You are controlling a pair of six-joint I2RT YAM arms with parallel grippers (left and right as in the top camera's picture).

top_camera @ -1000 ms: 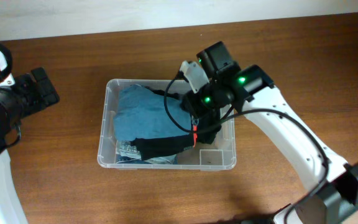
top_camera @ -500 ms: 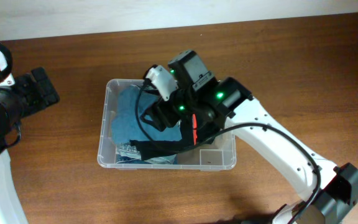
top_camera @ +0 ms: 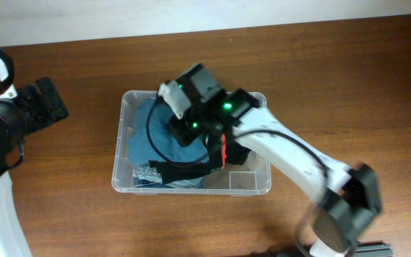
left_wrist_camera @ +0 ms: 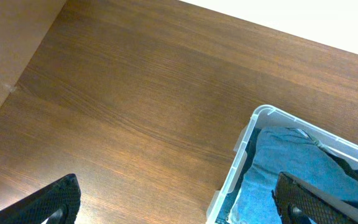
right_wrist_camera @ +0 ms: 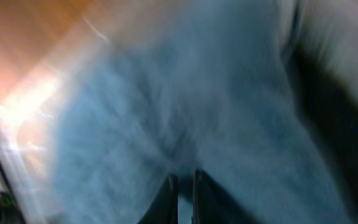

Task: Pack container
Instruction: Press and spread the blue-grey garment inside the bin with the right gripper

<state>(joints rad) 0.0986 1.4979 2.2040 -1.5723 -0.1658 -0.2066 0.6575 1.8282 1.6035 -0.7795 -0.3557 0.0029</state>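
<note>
Brown wood table (top_camera: 348, 86) under everything, with a pale strip along the far edge; white right arm (top_camera: 291, 153) reaching in from the near right, green lights lit at the wrist; clear container (top_camera: 120, 153) at mid-table, long side toward the near edge, one corner showing at lower right in the left wrist view; inside, crumpled blue cloth (top_camera: 138, 135) filling the left and middle; black cloth (top_camera: 184, 170) draped over its near side; white label (top_camera: 242, 180) on the base at the near right corner; left gripper (left_wrist_camera: 179, 205) spread wide over bare wood, well apart from container; right gripper (right_wrist_camera: 184, 193) low over blue cloth, tips close with a slim gap, too blurred to tell whether pinching anything.
</note>
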